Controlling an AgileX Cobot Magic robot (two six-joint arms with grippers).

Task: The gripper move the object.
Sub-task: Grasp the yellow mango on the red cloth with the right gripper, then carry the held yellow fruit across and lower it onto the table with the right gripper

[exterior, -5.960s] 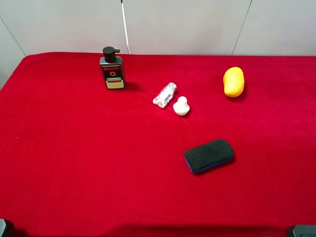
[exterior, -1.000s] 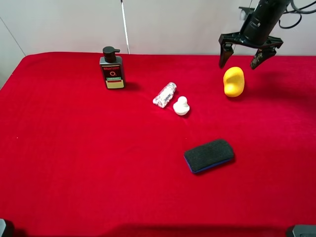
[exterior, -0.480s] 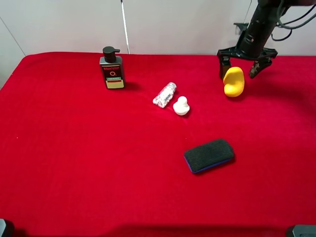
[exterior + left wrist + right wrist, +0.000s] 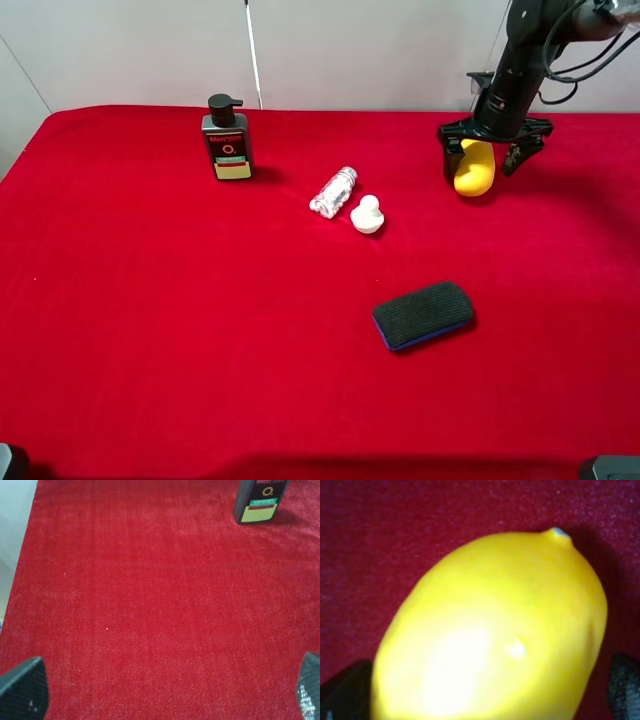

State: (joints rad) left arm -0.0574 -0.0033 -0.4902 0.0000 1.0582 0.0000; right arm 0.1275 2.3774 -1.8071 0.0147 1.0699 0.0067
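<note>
High view, right hand: the right hand (image 4: 484, 161) is low over the far right of the desk (image 4: 150, 330), with its black prongs spread wide.
High view, grip: the prongs stand on either side of the object (image 4: 474, 178) and are not closed on it; whether they touch it cannot be told.
High view, object: a glossy yellow oval lying on the red cloth, well apart from everything else.
High view, other things: a dark pump bottle (image 4: 227, 140) stands upright at the far left. A clear vial (image 4: 334, 192) lies just beside a small white duck (image 4: 367, 215) near the middle. A black eraser (image 4: 424, 315) with a blue edge lies nearer the front.
High view, writing: the bottle's label shows a large "O"; the rest is too small to read.
Left wrist, left hand: the left hand (image 4: 165, 695) is spread wide and holds nothing, with only red cloth between its fingertips (image 4: 22, 690).
Left wrist, writing: the pump bottle's label again shows the "O"; the word above it is cut off.
Right wrist, object: the yellow oval fills the view, with its small nub pointing away.
Right wrist, hand: dark fingertips (image 4: 342, 690) show at both outer edges, with the oval between them.
</note>
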